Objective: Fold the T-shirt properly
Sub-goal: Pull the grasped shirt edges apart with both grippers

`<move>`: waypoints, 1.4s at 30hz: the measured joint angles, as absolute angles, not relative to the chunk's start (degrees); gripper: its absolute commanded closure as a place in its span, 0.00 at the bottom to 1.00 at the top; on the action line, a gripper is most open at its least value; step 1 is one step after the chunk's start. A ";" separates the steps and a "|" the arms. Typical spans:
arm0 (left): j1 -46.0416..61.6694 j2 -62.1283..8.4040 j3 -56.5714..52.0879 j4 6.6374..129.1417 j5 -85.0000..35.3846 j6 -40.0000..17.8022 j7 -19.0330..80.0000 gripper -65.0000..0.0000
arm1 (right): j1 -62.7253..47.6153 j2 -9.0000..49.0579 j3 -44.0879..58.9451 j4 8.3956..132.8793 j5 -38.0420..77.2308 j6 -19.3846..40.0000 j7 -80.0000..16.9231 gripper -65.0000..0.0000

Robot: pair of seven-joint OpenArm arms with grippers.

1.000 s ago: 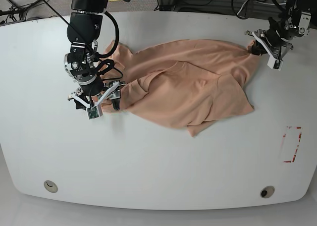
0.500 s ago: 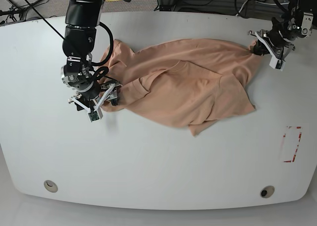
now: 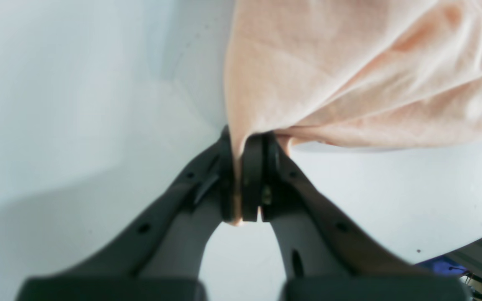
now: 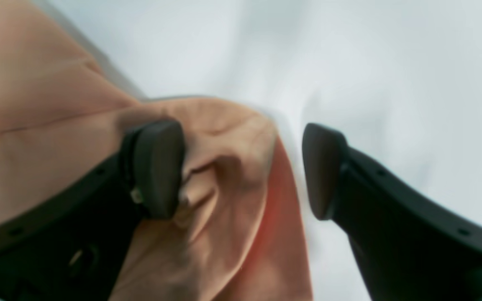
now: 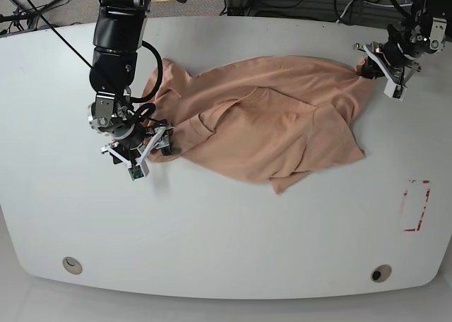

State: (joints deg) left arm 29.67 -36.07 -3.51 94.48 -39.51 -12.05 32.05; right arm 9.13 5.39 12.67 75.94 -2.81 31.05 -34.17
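Left gripper (image 3: 241, 175) has its jaws pressed together on a thin edge of the T-shirt (image 5: 268, 121), at the table's (image 5: 226, 230) two o'clock in the base view. Right gripper (image 4: 241, 167) stands with its jaws wide apart at about nine o'clock; one pad (image 4: 159, 167) touches a bunched fold of the cloth, the other is clear of it over bare table, so nothing is clamped. No writing or label can be read anywhere. The T-shirt is peach-pink, crumpled and spread unevenly across the upper middle of the white table, with overlapping folds and a flap pointing toward six o'clock.
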 measured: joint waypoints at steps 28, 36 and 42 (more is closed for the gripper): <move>29.67 -36.07 -3.51 94.48 -39.51 -12.05 32.08 1.00 | 12.16 6.33 12.34 69.06 -2.50 31.14 -30.72 0.58; 29.52 -36.07 -3.51 94.48 -39.48 -12.05 32.12 1.00 | 12.10 6.15 12.38 69.14 -1.65 31.16 -31.22 0.99; 29.50 -36.07 -3.53 94.50 -39.51 -12.05 32.12 1.00 | 9.06 5.93 12.29 76.23 -2.72 31.16 -34.30 1.00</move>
